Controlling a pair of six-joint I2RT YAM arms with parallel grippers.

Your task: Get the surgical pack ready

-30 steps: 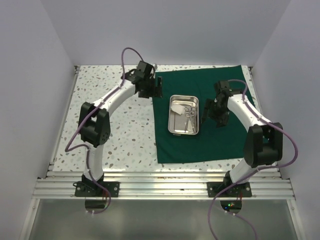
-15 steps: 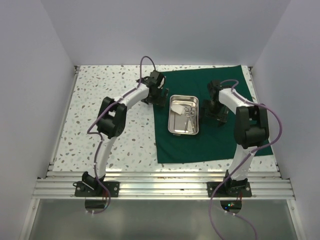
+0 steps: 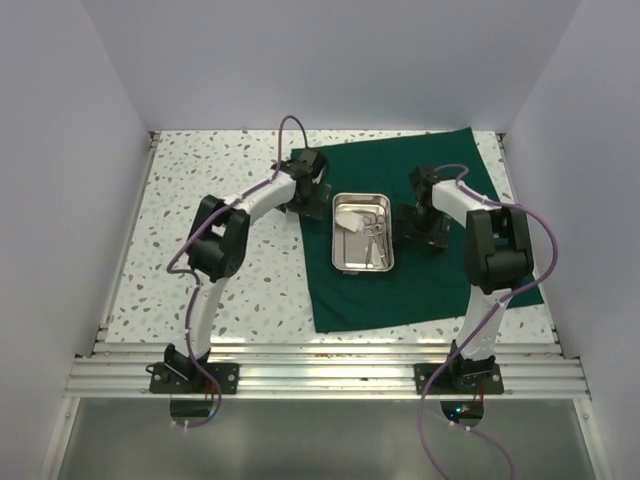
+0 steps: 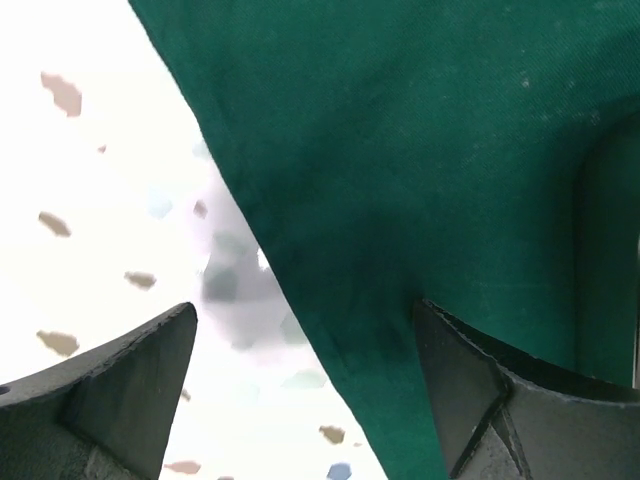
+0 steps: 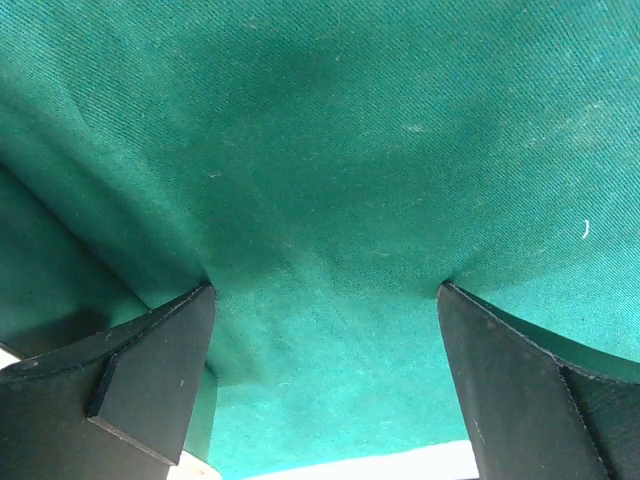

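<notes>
One dark green cloth drape (image 3: 440,270) along the counter's (image 3: 200,170) right edge carries one shiny steel tray (image 3: 341,262); left gripper (image 4: 305,330) and right gripper (image 5: 325,300) gape wide.

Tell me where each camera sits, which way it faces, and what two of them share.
Top external: above and behind, looking down at the dark green cloth drape and shiny rectangular steel tray; both arms show.
Left wrist: faces down at the drape's edge over the speckled table; left gripper open.
Right wrist: faces down at mostly drape; right gripper open.
Shared: all three see the drape.
</notes>
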